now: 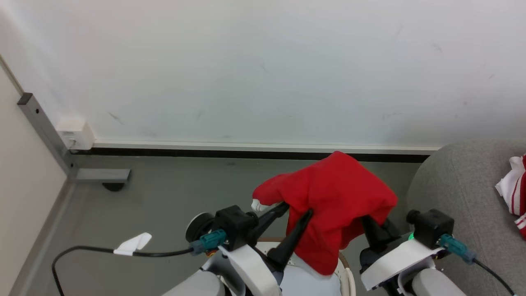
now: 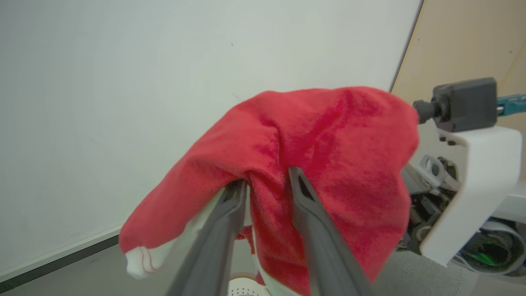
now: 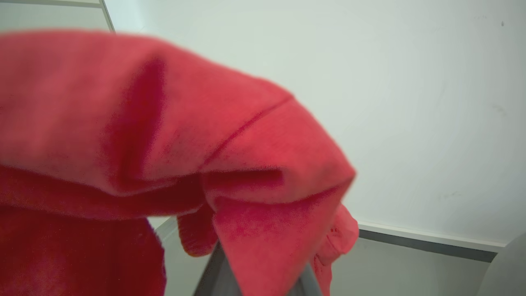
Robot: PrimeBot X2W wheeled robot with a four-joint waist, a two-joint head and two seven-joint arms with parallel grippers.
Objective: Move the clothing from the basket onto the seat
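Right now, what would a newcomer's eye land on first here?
A red garment, tented over the left tool and right tool, hangs before the white wall, above the basket. At the right edge, a red-and-white garment lies on the grey seat.

Head view high, facing wall (image 1: 263, 61), wrist views close, all sharing red garment (image 1: 333, 197)

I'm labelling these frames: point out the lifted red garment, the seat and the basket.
red garment (image 1: 337, 193), head view, middle of the draped cloth.
seat (image 1: 456, 185), head view, bare grey upholstery.
basket (image 1: 347, 278), head view, right rim.
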